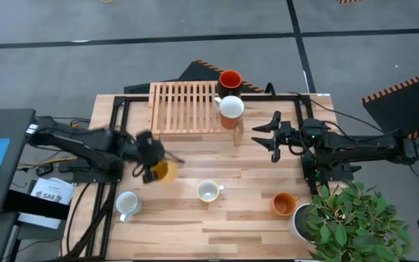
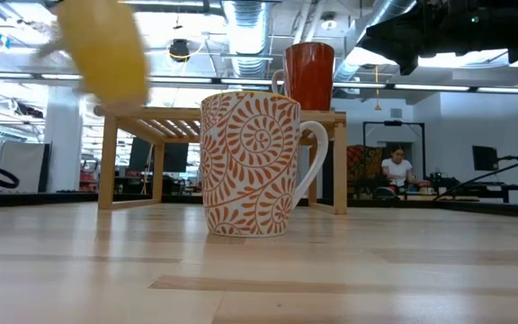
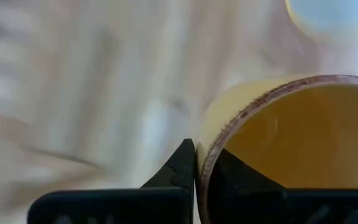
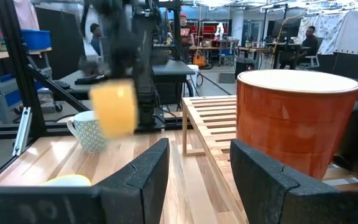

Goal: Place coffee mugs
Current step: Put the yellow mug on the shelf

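My left gripper (image 1: 155, 169) is shut on a yellow-orange mug (image 1: 166, 172), which shows blurred high in the low view (image 2: 106, 45) and above the table's left middle. My right gripper (image 1: 268, 137) hangs open over the table's right side, touching nothing, its fingers (image 4: 142, 174) facing an orange mug with a white inside (image 4: 297, 118). That mug (image 1: 231, 109) stands at the wooden rack's right end. A red mug (image 1: 229, 78) sits behind it. On the table stand a patterned white mug (image 2: 250, 162), a pale mug (image 1: 127, 204) and an orange mug (image 1: 284, 204). My left gripper holds the yellow-orange mug by its rim wall (image 3: 205, 163), one finger (image 3: 182, 168) outside and one (image 3: 241, 177) inside the mug. It comes at it from the table's left side. The mug is lifted clear of the table.
A slatted wooden rack (image 1: 184, 108) stands at the table's far middle. A green potted plant (image 1: 348, 218) fills the near right corner. Black frame bars (image 1: 118, 124) run along the table's left and far sides. Bare wood lies between the near mugs.
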You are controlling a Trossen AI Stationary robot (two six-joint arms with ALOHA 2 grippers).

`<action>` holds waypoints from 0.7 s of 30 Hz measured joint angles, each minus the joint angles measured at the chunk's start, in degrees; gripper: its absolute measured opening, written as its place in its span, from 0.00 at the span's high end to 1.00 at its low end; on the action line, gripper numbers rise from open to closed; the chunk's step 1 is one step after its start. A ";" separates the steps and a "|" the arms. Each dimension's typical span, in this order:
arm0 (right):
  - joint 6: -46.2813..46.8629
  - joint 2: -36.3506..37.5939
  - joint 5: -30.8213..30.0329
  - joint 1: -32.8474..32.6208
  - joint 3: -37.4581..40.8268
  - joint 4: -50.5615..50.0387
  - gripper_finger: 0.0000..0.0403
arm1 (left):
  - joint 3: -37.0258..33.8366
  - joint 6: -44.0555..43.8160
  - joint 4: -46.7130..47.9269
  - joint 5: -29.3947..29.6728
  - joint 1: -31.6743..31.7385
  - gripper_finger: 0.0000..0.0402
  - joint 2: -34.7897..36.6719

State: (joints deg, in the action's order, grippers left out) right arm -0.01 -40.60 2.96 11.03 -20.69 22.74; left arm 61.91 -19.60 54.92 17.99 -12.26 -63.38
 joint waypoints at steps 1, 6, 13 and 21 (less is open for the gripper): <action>0.00 0.00 0.00 0.00 0.00 0.00 0.51 | 3.82 2.59 1.57 2.69 1.29 0.99 -0.49; 0.02 0.00 0.00 0.00 0.00 0.02 0.51 | 20.02 16.08 7.25 9.28 13.13 0.99 -6.14; -0.12 0.00 -0.02 0.00 0.00 -0.04 0.51 | 37.08 31.27 7.11 -0.17 33.23 1.00 -20.32; -0.46 0.00 -0.02 0.00 0.00 -2.44 0.51 | 48.87 37.80 6.95 -5.36 45.40 1.00 -37.57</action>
State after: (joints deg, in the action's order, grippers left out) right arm -0.47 -40.60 2.94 11.03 -20.69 20.30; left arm 110.79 18.19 61.86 12.63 33.14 -100.95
